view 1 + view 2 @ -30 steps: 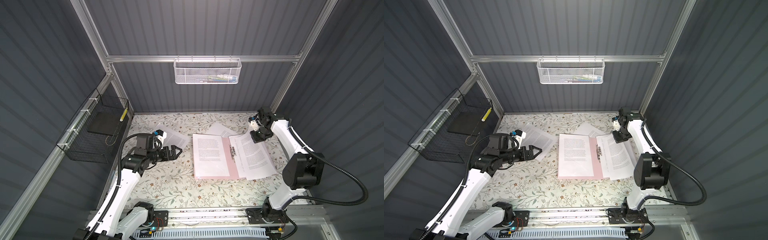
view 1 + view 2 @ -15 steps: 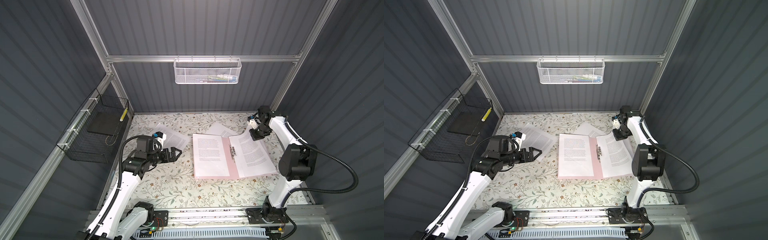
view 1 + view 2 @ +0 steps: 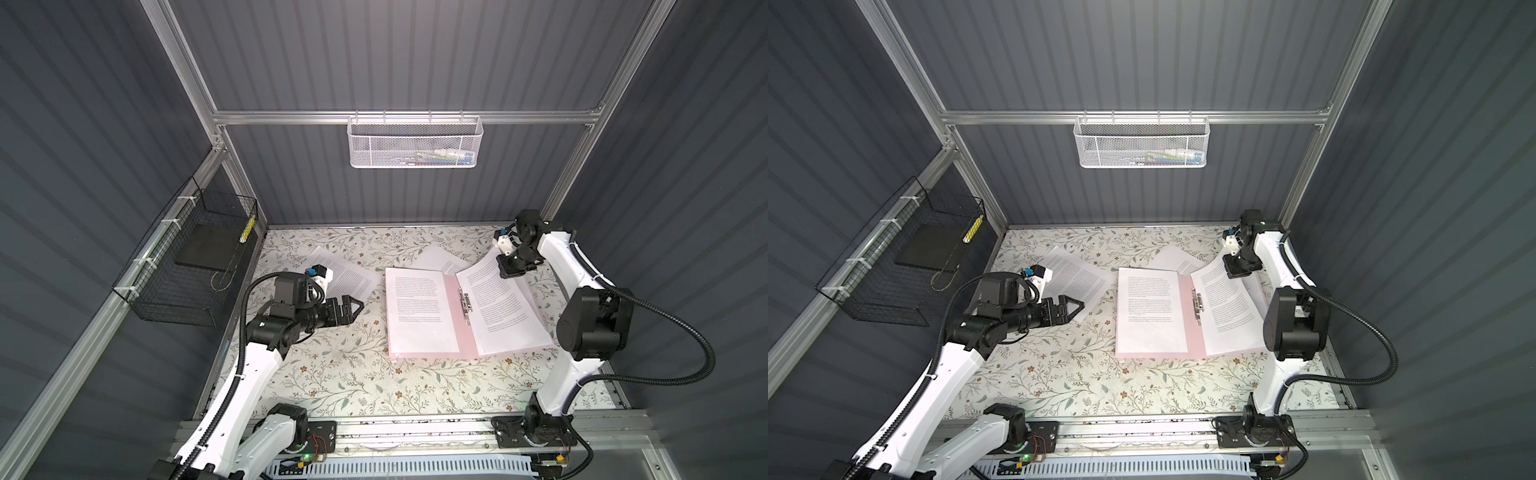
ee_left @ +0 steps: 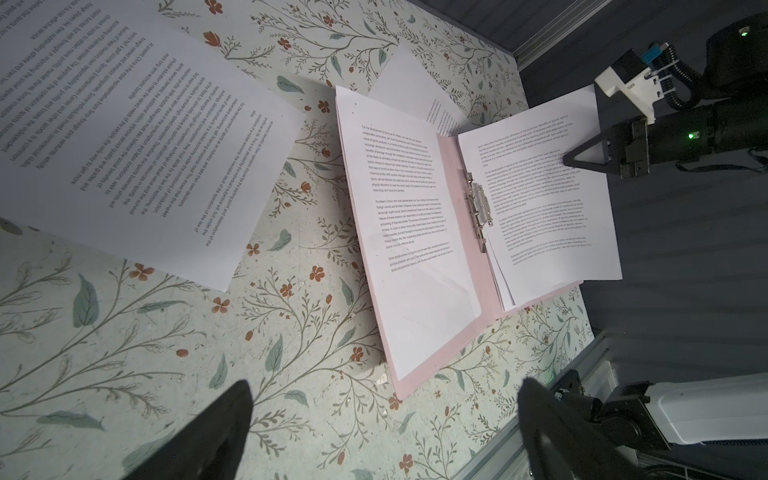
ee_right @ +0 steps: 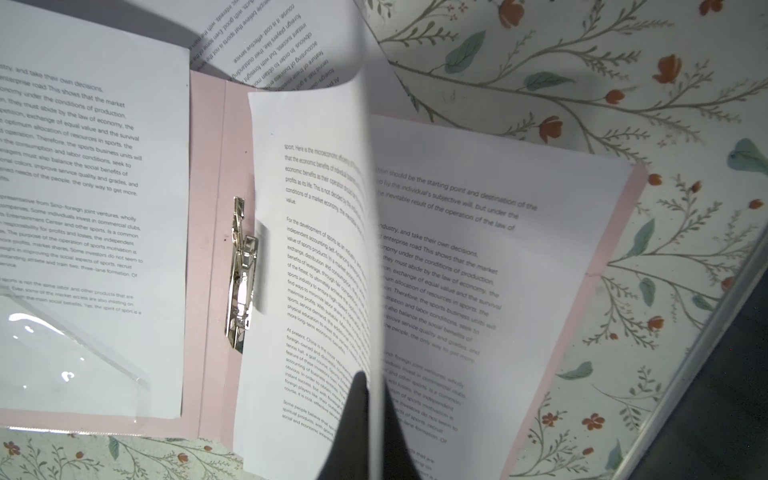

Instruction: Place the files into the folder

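The pink folder [image 3: 451, 316] lies open in the middle of the floral table, its metal clip [image 3: 465, 305] on the spine. One printed sheet [image 3: 415, 311] covers its left half. More files are stacked on the right half. My right gripper [image 3: 505, 270] is shut on the far edge of the top sheet [image 5: 316, 257], which curls up off the stack; its fingers [image 5: 353, 415] pinch the paper from both sides. My left gripper [image 3: 355, 309] hovers open and empty left of the folder [image 4: 465, 257]. A loose sheet [image 3: 347, 278] lies behind it, another [image 3: 436, 259] behind the folder.
A black wire basket [image 3: 187, 266] holding a dark slab hangs on the left wall. A white mesh basket [image 3: 415, 141] hangs on the back rail. Metal rails [image 3: 415, 428] border the table's front edge, and grey walls close in on three sides.
The right gripper has shifted the top right-hand sheet back and left, so it now lies squarer on the stack. The right arm's elbow has swung inward. The left arm has barely moved.
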You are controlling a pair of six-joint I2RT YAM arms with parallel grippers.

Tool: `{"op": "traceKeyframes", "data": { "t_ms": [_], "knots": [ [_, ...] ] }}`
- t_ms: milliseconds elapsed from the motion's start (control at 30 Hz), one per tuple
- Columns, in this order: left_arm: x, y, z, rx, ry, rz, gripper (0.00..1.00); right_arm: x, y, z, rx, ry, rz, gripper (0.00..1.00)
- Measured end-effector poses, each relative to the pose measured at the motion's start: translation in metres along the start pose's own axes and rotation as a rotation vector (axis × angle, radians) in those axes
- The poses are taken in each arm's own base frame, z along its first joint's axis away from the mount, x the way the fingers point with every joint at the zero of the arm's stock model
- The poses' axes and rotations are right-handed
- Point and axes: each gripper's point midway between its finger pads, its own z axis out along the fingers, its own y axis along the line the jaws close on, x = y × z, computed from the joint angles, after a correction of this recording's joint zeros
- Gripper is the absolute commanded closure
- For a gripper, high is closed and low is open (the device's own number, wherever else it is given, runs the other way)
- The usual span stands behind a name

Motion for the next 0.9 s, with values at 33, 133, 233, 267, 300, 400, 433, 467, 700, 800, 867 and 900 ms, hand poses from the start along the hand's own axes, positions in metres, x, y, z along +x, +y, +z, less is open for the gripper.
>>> {"op": "traceKeyframes", "data": {
  "t_ms": [33,133,233,267,300,400,433,467,700,800,867,900],
  "knots": [
    [0.0,0.0,0.0,0.0,0.0,0.0,0.0,-0.001,0.0,0.001,-0.002,-0.001,0.009,1.0],
    [0.0,0.0,0.0,0.0,-0.002,0.001,0.0,-0.001,0.0,0.004,-0.007,0.001,0.028,1.0],
    [-0.001,0.0,0.0,-0.002,-0.005,0.002,0.0,-0.001,-0.001,0.005,-0.008,0.002,0.036,1.0],
    [-0.001,0.001,0.0,-0.002,-0.006,0.002,0.0,-0.001,-0.001,0.005,-0.008,0.002,0.036,1.0],
    [-0.001,0.001,0.0,-0.004,-0.007,0.002,0.0,-0.001,-0.001,0.005,-0.008,0.002,0.036,1.0],
    [-0.001,0.001,0.0,-0.005,-0.007,0.003,0.0,-0.001,-0.001,0.005,-0.01,0.003,0.034,1.0],
    [-0.001,0.001,0.0,-0.005,-0.007,0.003,0.0,-0.001,-0.001,0.005,-0.01,0.003,0.031,1.0],
    [-0.001,0.001,0.0,-0.005,-0.007,0.003,0.0,-0.001,-0.002,0.005,-0.01,0.003,0.03,1.0],
    [-0.001,0.001,0.001,-0.005,-0.007,0.003,0.0,0.005,-0.004,0.008,-0.012,0.019,0.022,1.0],
    [-0.002,0.001,0.001,-0.005,-0.008,0.007,0.0,0.008,-0.004,0.01,-0.012,0.028,0.013,1.0],
    [-0.002,0.001,0.001,-0.005,-0.008,0.007,0.0,0.009,-0.005,0.01,-0.012,0.032,0.008,1.0],
    [-0.002,0.001,0.001,-0.005,-0.008,0.007,0.0,0.01,-0.005,0.011,-0.011,0.033,0.007,1.0]
  ]
}}
